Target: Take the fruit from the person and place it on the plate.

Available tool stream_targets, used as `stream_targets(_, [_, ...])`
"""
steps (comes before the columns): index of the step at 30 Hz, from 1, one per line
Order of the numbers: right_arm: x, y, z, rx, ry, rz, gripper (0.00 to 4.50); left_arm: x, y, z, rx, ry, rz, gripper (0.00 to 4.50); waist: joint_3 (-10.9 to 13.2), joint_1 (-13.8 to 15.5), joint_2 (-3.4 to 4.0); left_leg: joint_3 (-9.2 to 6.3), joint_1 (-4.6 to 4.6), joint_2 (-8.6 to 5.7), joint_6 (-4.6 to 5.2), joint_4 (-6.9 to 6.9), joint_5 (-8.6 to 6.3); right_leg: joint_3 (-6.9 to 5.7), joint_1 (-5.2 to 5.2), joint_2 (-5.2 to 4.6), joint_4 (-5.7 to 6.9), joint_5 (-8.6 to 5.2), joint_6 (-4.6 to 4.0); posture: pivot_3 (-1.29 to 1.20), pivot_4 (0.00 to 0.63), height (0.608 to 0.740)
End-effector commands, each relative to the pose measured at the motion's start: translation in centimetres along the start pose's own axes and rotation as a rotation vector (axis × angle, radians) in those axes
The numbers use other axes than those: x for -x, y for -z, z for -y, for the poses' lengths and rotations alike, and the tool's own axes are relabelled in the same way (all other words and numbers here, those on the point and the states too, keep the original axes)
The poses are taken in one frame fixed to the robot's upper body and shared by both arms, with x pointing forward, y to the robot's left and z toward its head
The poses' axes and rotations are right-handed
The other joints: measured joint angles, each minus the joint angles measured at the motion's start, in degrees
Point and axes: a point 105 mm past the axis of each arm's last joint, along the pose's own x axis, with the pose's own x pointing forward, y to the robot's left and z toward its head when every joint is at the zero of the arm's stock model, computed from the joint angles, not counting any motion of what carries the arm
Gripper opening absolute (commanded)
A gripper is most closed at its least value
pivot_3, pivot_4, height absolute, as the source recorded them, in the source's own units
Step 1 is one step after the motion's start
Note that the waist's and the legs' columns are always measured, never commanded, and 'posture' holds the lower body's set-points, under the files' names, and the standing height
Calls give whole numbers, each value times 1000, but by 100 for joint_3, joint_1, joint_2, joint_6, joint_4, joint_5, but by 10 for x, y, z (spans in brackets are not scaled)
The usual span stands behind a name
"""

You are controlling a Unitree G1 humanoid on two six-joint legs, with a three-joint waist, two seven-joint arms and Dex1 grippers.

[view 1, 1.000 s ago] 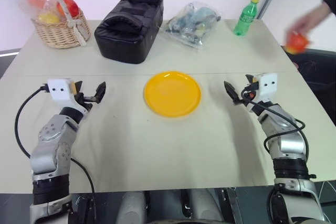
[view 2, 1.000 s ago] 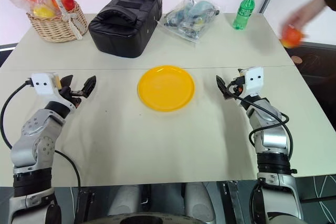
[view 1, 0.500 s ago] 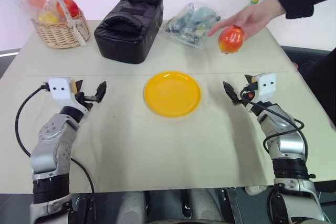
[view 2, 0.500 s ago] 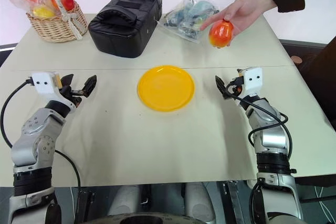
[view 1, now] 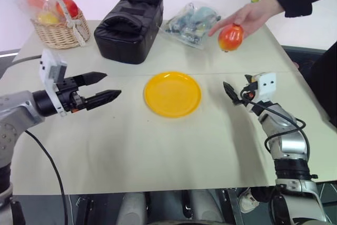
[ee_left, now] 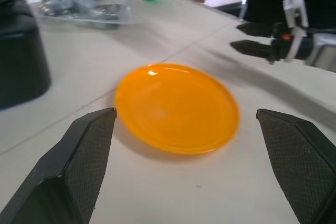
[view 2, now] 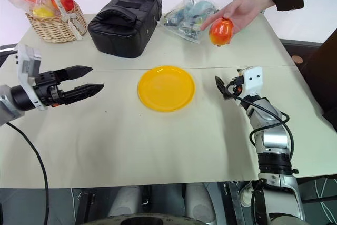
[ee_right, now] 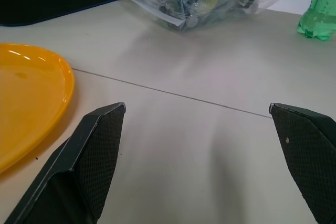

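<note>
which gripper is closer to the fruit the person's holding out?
Right. The right gripper sits open just below the fruit in the person's hand, right of the plate. The left gripper, also open, is across the plate, far off.

Bright, even light from above; soft shadows fall on the table (view 1: 158, 146). A small glare spot sits on the plate (ee_left: 176, 108). Upper part of the left wrist view is blurred.

Plate (view 1: 173, 94) – smooth, glossy, plastic-looking. Fruit (view 1: 230, 37) – smooth, slight sheen. Table (view 1: 158, 146) – matt. Basket (view 1: 60, 32) woven wicker, its contents under clear crinkled film. Bag (view 1: 128, 22) black, leather-like, slight sheen. Bottle (ee_right: 318, 6) translucent green plastic. Finger pads (ee_left: 86, 156) finely cross-textured, matt black.
</note>
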Motion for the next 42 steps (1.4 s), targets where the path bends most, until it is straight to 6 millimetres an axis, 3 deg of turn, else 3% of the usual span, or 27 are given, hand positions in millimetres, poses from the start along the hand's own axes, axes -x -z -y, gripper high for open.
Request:
stream_targets(1, [3,-45,5,-1,23,114,4500,1,-23,0,-64,5,51,4462,0,3,0,0,0,0,0,0,0,0,0,0,0,0,0,0,150,740])
stream_targets(4, [-4,-70,-6,-37,10,164,4500,-4,-20,-1,-60,6,48,4462,0,-17,0,0,0,0,0,0,0,0,0,1,1,0,0,0,150,740])
stream_targets(9, [-15,-93,-14,-110,-12,214,4500,-11,-15,-2,-61,-1,53,4462,0,-8,0,-1,0,4,0,-4,0,1,-3,8,1,0,0,0,150,740])
stream_targets(26, [-54,-102,-12,-190,2,206,4500,-11,-3,1,-44,-42,54,4462,0,-14,1,1,-4,2,0,-4,0,2,-7,3,0,0,0,0,150,740])
stream_targets(30, [-55,-105,-10,-186,4,224,3426,-10,-1,2,-40,-48,53,4500,0,-1,1,1,-4,0,0,-3,0,2,-7,0,0,0,0,0,150,740])
stream_targets(35, [-54,-107,-15,-178,-27,225,3374,-8,1,1,-39,-62,50,4500,0,-10,1,0,-6,1,0,-3,0,1,-7,1,0,0,0,0,150,740])
stream_targets(38, [-54,-97,-48,-125,-178,157,3374,-4,10,-3,-46,-87,2,4500,0,-21,1,1,-5,1,0,-4,0,1,-7,0,0,0,0,0,150,740])
stream_targets(42, [-49,-76,-96,-109,-353,65,3374,3,36,-6,-55,-115,-120,4500,0,-72,1,0,-3,7,0,-12,0,1,-12,8,1,-1,-2,0,150,740])
